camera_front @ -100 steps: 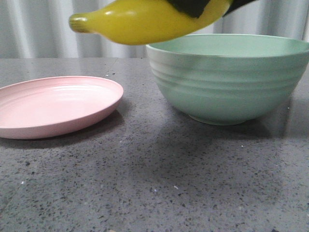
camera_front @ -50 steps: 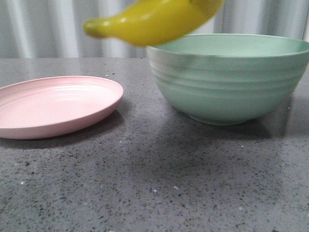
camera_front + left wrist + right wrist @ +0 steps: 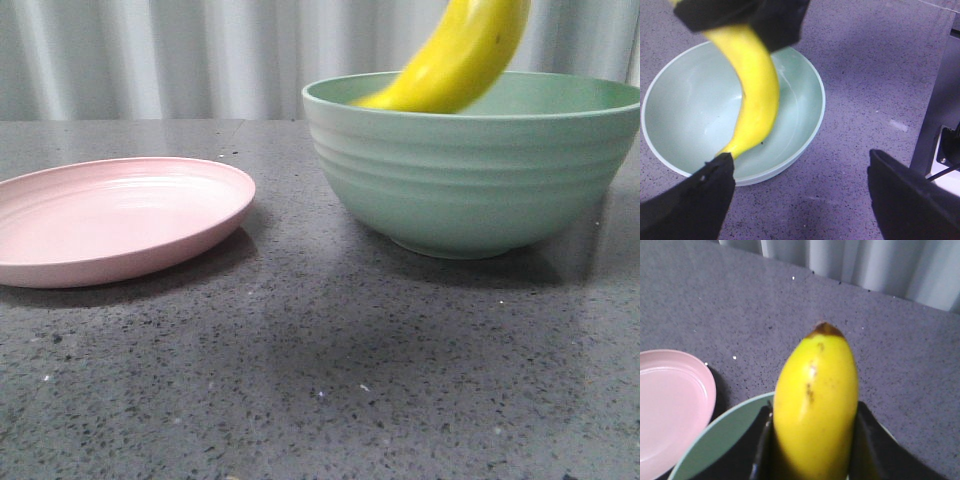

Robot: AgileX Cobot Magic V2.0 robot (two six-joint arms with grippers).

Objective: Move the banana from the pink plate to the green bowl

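Front view: speckled grey table (image 3: 300, 380), pleated curtain (image 3: 200, 60).

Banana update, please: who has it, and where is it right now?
Right end effector shut on banana, tilted over green bowl, low end past rim. Left end effector open, nothing held. Pink plate bare. Nothing blocking.

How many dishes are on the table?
2. The pink plate sits empty on the left, and the green bowl stands to its right with the banana tipping into it. None looks hidden.
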